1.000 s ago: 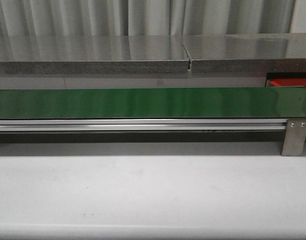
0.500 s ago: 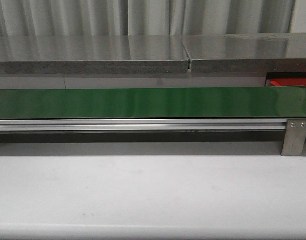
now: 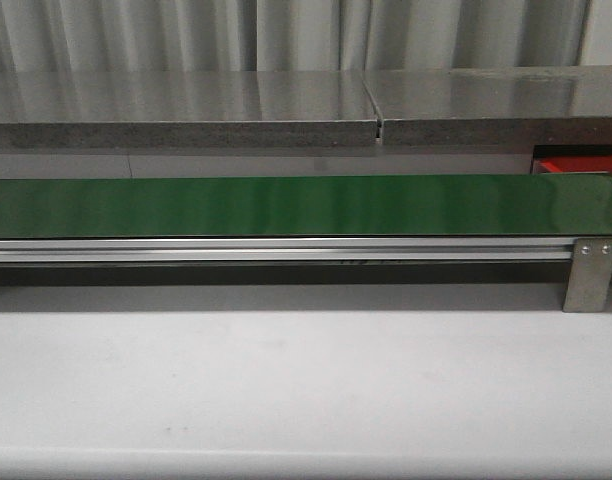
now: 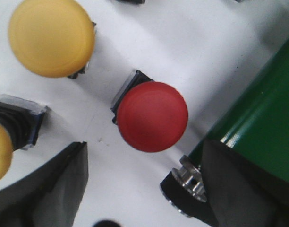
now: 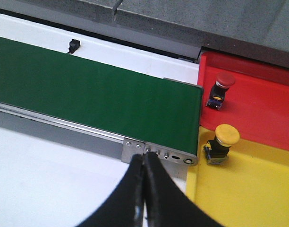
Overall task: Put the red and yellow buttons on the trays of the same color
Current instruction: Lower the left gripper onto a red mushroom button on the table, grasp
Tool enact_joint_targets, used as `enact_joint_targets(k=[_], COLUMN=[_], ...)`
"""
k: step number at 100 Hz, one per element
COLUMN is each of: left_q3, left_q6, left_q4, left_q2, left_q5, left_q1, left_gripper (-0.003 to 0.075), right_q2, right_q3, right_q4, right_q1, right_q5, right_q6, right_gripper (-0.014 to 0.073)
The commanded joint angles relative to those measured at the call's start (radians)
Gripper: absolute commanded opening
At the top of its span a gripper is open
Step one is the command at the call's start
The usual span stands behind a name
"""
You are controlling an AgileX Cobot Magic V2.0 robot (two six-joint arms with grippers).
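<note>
Red tray past belt's right end, flat, low-rimmed, holding one red button, yellow tray nearer with yellow button, right pincer closed empty, left pincer spread above domed red button on white bench.

A long green belt crosses my front view's middle, silver rail beneath, white surface below, grey shelf above.

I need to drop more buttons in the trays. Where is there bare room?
The red tray is bare beyond its red button; the yellow tray is bare beyond its yellow button. Both buttons crowd the edge nearest the belt.
</note>
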Motion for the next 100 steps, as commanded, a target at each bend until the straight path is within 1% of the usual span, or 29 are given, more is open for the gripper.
enact_joint_targets(k=[1,12,17,22,39,48,73,100], left_q3=[-0.031,-0.031,-0.031,-0.031,-0.031,-0.031,-0.031,-0.031], left_q6=[0.002,0.002,0.002,0.002,0.002,0.002,0.016,0.033], left_q4=[-0.023,-0.025,-0.025,-0.025,-0.025,-0.025,-0.025,-0.023], left_q2=[-0.034,-0.011,-0.004,0.001,0.001,0.001,-0.018,-0.116], left_q5=[-0.028,-0.044,-0.051,-0.059,-0.09,-0.096,-0.098,-0.093], left_q1=[-0.005,-0.005,-0.005,-0.005,-0.005,-0.005,-0.005,-0.005], left_gripper=[0.0499,0.0487,0.0467,0.0429,0.026,0.0207,0.0198,0.0198], right_q2=[-0.001,-0.001,-0.001,-0.001,-0.001,-0.001,-0.001,-0.001], right_q3=[-0.026,-0.026,-0.026,-0.026,-0.026,-0.026,-0.026,-0.026], right_q4=[0.012,0.012,0.012,0.012,0.012,0.012,0.012,0.012], right_q1=[0.003,0.003,0.003,0.003,0.003,0.003,0.003,0.003], right_q5=[-0.064,-0.064,-0.064,-0.064,-0.064,-0.064,-0.064,-0.064], right_q6=[-0.006,-0.006,-0.006,-0.006,-0.006,-0.006,-0.006,-0.006], right_gripper=[-0.0074,-0.0074,-0.0074,-0.0074,-0.0074,-0.0074,-0.0074,-0.0074])
